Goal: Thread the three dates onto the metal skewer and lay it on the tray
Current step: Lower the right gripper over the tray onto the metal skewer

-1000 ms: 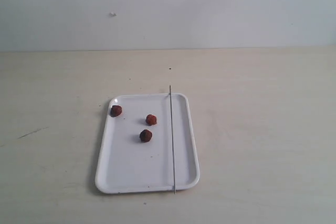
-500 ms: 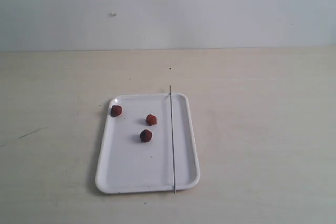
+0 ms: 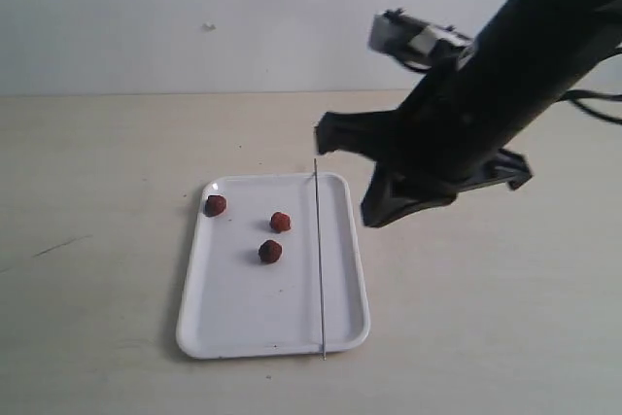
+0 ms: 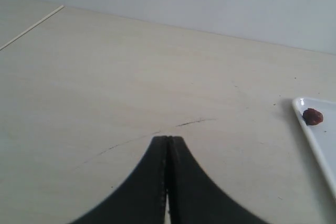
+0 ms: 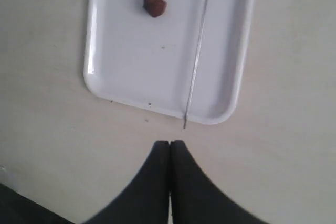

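white glossy plastic forms the tray (image 3: 243, 313), and everything else is placed from it. the three dates (image 3: 280, 222) are scattered loose inside it, towards its far short rim, apart from one another; none is threaded yet. the metal skewer (image 3: 319, 259) is laid flat on the tray, clear of the dates, close to the long rim on the right arm's side. the right gripper (image 5: 169, 144) is held in the air outside the tray on that same side, with the skewer's overhanging near end ahead of its tips; its jaws are pressed together and nothing is gripped. the left gripper (image 4: 168, 140) is likewise closed and empty, and is kept over the bare table (image 4: 105, 77) well off the tray's opposite long rim. trouble is judged most likely at the pick-up: so thin a rod lying flat can be nudged instead of pinched, so that it is rolled over the low rim or swung into the dates. a loosely clamped skewer could also be twisted in the grip once a date is pushed on, and a roundish date could be rolled away or pierced off centre. the skewer's long axis is run parallel to the tray's long rims, each end carried just past a short rim; which end is sharpened cannot be told.
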